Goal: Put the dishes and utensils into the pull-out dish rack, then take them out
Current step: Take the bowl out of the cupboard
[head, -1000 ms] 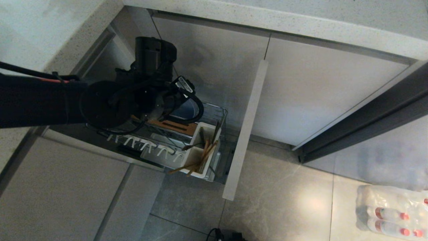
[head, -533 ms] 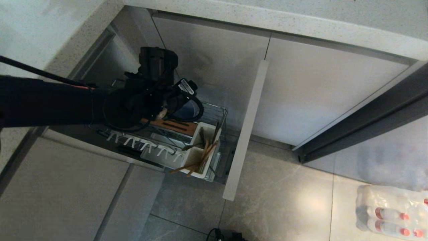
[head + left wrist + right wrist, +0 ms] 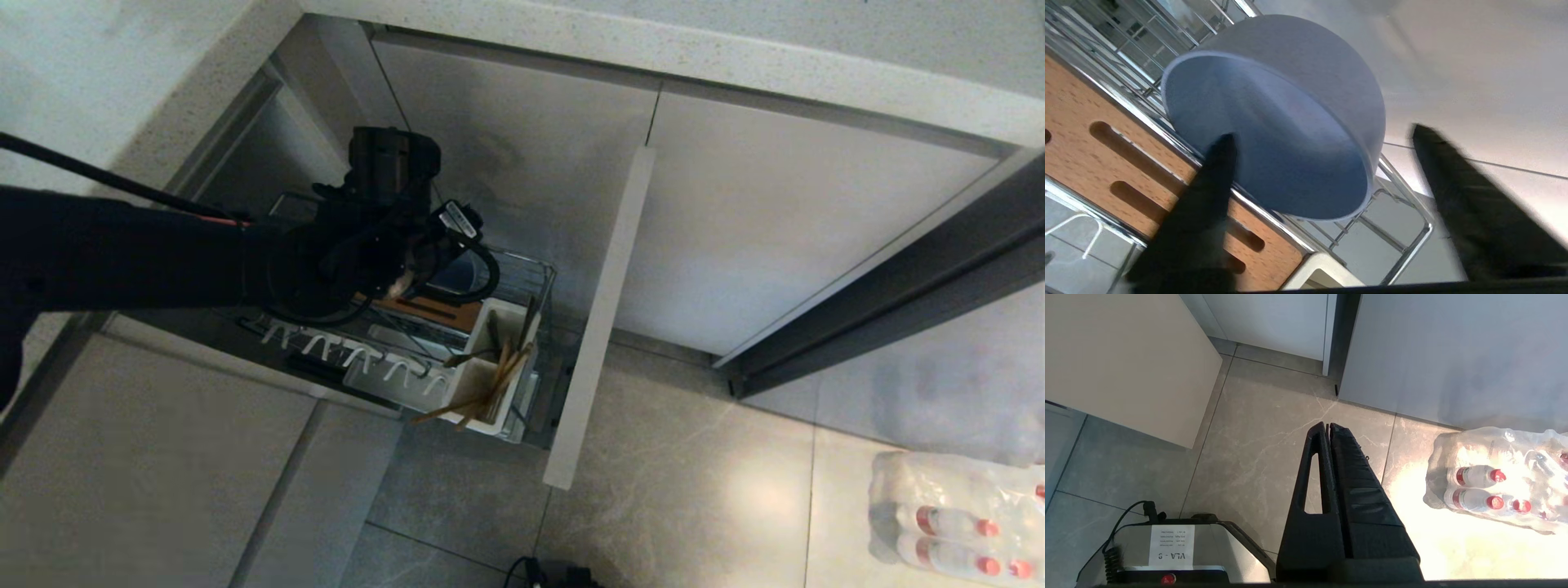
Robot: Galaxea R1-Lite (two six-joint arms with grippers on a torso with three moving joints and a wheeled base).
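One right pincer [image 3: 1328, 428] pressed shut, hanging over the floor tiles [image 3: 1274, 428] beside a wrapped pack of bottles [image 3: 1494, 486]. Farther out, the pull-out dish rack [image 3: 522, 278] drawn from the cabinet, with chopsticks [image 3: 490, 392] and fork [image 3: 531, 314] standing in its white caddy [image 3: 486, 384]. Over the rack's far end, the left pincer [image 3: 1323, 134] spread wide around the tilted blue bowl [image 3: 1290, 122], one fingertip [image 3: 1224, 147] in front of the bowl's inside, the other finger clear of its outer wall. Cannot tell about any real contact.
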